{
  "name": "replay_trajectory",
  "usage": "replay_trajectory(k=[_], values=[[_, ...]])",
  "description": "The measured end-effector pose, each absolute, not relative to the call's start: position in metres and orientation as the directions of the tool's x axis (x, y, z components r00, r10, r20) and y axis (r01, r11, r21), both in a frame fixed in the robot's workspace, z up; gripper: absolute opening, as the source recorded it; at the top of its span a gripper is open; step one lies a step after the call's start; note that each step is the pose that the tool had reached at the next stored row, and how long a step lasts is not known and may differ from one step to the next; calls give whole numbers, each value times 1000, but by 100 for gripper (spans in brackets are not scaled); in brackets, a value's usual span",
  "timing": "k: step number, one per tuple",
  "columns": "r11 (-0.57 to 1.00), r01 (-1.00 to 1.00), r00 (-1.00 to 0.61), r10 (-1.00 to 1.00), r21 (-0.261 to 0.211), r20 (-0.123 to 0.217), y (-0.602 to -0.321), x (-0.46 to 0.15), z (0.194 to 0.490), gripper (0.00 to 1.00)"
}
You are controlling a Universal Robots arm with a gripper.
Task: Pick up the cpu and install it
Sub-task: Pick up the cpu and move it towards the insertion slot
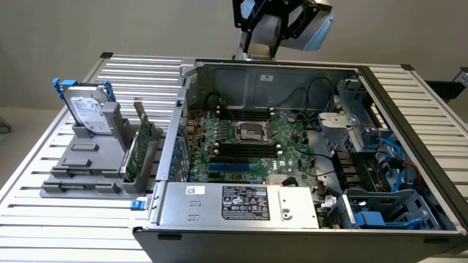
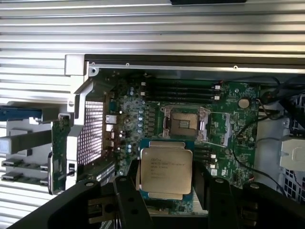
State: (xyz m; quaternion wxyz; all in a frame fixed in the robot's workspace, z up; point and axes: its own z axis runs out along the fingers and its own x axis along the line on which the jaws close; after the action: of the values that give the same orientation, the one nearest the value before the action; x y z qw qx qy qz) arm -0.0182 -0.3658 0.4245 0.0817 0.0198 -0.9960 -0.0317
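The big slatted bench (image 1: 44, 230) carries an open computer case (image 1: 292, 74) lying on its side. Inside the case lies the green motherboard (image 2: 238, 119). The arm (image 1: 281, 22) hangs high above the back wall of the case. The tool (image 2: 166, 183) is spread wide, and its two black fingers (image 2: 129, 195) hold the cpu by two of its sides. In the middle of the motherboard is the square socket (image 2: 185, 125) with its metal frame, and it looks empty. The cpu (image 2: 165, 168) is the small silver square with tiny writing on top. It is up in the air, well above the motherboard. It is near the socket but not straight over it.

The step in hand, I think, is carrying the cpu to the socket. To do it well, the cpu should stay flat, not tipped. Its sides should line up with the sides of the socket, so it does not go in crooked. It should be right over the socket before it goes down. Going down should be slow and soft, because a socket like this can get hurt easily. The grip should be firm enough not to drop the cpu, but not a hard squeeze.
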Motion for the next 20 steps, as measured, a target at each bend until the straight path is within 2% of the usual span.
replay_trajectory(k=[20], values=[[998, -20, -986, -30, 65, 161, -340, -14, 388, 54]])
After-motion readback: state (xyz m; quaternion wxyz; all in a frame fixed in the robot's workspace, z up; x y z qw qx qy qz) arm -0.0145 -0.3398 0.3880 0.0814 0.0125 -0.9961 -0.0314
